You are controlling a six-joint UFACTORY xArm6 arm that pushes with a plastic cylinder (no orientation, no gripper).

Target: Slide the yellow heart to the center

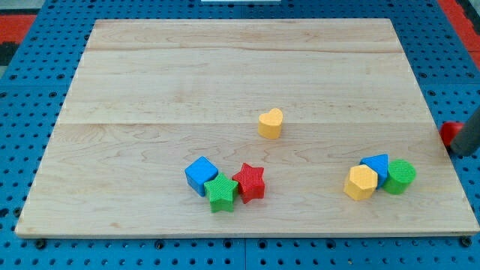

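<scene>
Small yellow plastic heart sits just below-right of the pale wooden board's middle. My tip isn't clearly in view, probably hidden in the dark blur by the red block, far right of the heart (no jaws here, nothing held). I'd approach from the heart's lower right and nudge gently up-left.

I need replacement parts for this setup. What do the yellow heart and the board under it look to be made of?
The yellow heart looks like matte plastic, possibly 3D-printed: even colour, no sharp glare, and faint ridges show on similar blocks. The board looks like pale, smooth-finished wood: visible grain lines and seams between joined planks.
</scene>
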